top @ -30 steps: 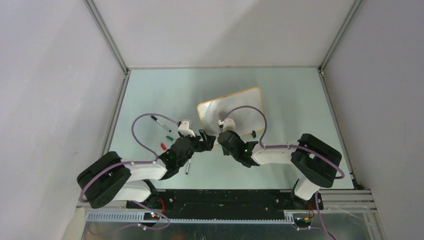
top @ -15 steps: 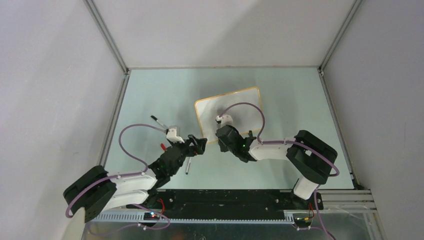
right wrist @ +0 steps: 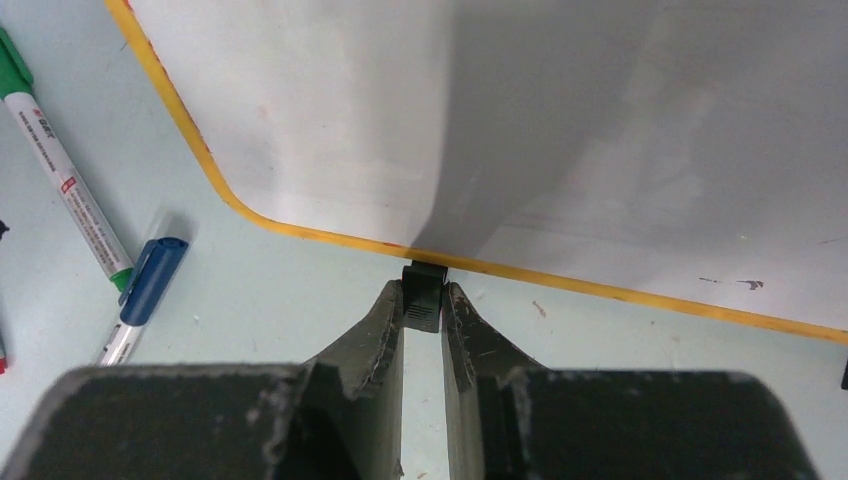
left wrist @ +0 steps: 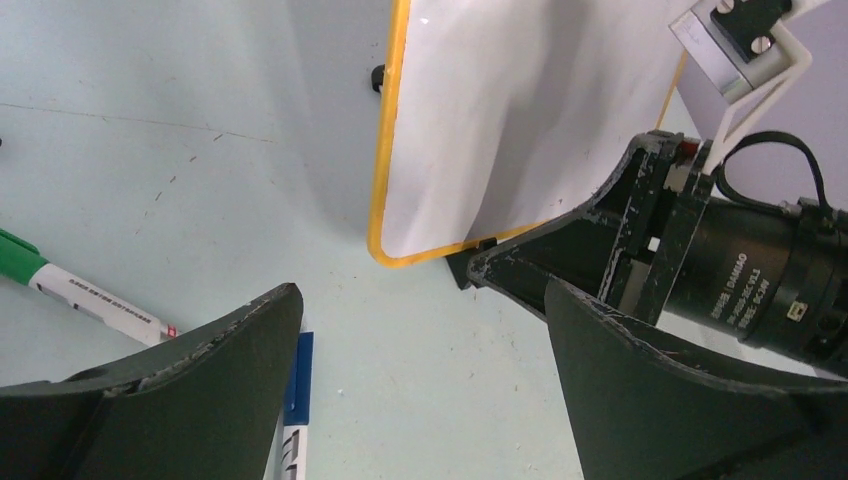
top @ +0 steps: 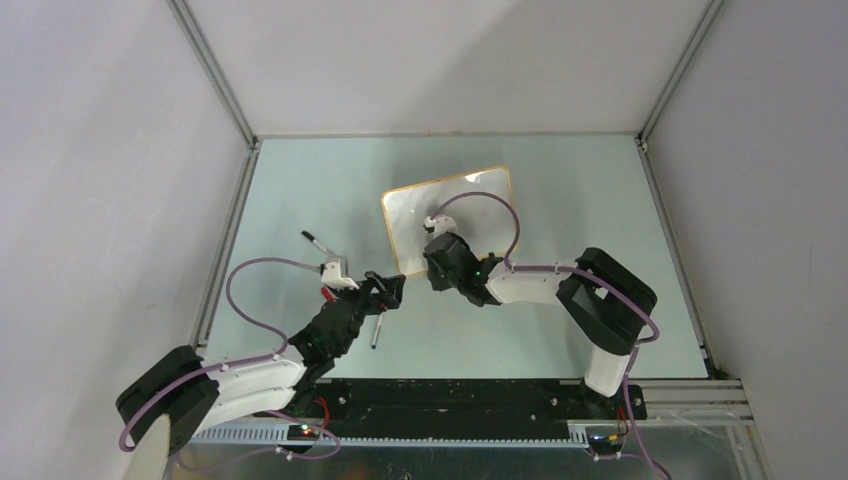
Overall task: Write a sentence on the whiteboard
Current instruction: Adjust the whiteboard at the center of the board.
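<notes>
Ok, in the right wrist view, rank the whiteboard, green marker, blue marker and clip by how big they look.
1. whiteboard, runs past the frame
2. green marker
3. blue marker, lower end hidden, so its place below green is unsure
4. clip, clearly smallest

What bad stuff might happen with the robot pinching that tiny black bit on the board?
1. The right gripper holds the whiteboard only by its small black clip foot; the board may twist or slip free.
2. The open left gripper sits close to the board's corner and might bump it.
3. The green marker and blue-capped marker lie nearby; a sliding board may shove them.
</notes>
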Controlling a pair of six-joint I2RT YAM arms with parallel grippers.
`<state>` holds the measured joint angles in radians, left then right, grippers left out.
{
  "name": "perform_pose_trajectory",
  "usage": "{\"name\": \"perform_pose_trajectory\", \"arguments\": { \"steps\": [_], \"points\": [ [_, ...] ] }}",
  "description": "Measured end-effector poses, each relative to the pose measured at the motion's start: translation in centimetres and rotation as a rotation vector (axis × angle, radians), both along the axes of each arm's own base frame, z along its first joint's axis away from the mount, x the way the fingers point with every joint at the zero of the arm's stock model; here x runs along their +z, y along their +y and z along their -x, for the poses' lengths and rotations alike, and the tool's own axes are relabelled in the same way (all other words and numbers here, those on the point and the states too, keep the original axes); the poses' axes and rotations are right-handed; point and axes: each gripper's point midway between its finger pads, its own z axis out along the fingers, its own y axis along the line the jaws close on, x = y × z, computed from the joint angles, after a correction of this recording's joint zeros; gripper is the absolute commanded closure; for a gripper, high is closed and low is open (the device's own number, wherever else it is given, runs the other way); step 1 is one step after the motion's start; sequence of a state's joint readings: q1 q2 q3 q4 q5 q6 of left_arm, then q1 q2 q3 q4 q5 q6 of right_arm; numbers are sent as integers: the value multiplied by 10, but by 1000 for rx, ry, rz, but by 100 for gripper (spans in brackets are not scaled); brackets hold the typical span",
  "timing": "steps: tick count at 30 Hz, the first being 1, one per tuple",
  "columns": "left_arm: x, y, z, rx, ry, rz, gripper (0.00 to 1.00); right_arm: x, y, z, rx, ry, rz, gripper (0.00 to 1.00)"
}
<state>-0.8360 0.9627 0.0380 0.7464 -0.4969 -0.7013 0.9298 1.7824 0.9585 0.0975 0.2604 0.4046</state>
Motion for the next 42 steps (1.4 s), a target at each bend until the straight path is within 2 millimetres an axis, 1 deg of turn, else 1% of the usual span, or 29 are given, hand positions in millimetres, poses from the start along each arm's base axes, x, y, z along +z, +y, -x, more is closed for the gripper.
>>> {"name": "perform_pose_trajectory", "arguments": {
  "steps": [6, 8, 9, 11, 13, 16, 18, 19, 20, 22, 24, 25, 27, 29, 30, 32, 34, 36, 39, 42],
  "points": [
    [-5, 2, 0, 8, 16, -11, 3, 0, -1, -15, 0, 15, 2, 100],
    [-9, 2, 1, 8, 25, -21, 3, 1, -2, -22, -6, 19, 1, 84],
    [-10, 2, 1, 8, 28, -24, 3, 1, -3, -24, -10, 20, 1, 69],
    [-11, 2, 1, 8, 31, -27, 3, 1, -6, -28, -20, 22, 3, 58],
    [-11, 2, 1, 9, 31, -28, 2, 0, -9, -29, -22, 16, 20, 53],
    [-11, 2, 1, 9, 31, -28, 1, -1, -10, -27, -18, 2, 47, 51],
    [-11, 3, 1, 9, 30, -28, 1, -2, -9, -22, 3, -10, 65, 49],
    [-11, 3, 1, 9, 31, -28, 1, -2, -9, -19, 11, -13, 72, 46],
    [-11, 3, 1, 10, 32, -29, 1, -3, -11, -16, 23, -20, 81, 43],
    [-11, 4, 2, 11, 34, -33, 1, 0, -17, -7, 41, -33, 89, 42],
    [-11, 6, 2, 16, 35, -35, 1, 9, -25, -1, 48, -49, 80, 41],
    [-10, 6, 2, 17, 35, -35, 1, 16, -29, 0, 45, -61, 66, 40],
    [-10, 7, 3, 18, 37, -38, 1, 35, -33, 1, 39, -99, 25, 34],
    [-9, 8, 3, 21, 40, -42, 1, 61, -36, -1, 24, -166, -36, 24],
    [-8, 9, 3, 22, 41, -44, 1, 69, -37, -1, 20, -191, -61, 13],
    [-5, 8, 2, 24, 41, -45, 1, 82, -42, 2, 10, -236, -106, 6],
    [-1, 8, 2, 24, 39, -44, 1, 84, -48, 6, 4, -259, -130, 5],
    [3, 7, 1, 26, 39, -45, 1, 82, -57, 8, -8, -262, -134, 5],
    [8, 10, -1, 45, 42, -54, 0, 82, -70, 2, -50, -270, -148, 6],
    [15, 18, -1, 81, 33, -55, 1, 86, -79, -4, -95, -283, -175, 8]
  ]
}}
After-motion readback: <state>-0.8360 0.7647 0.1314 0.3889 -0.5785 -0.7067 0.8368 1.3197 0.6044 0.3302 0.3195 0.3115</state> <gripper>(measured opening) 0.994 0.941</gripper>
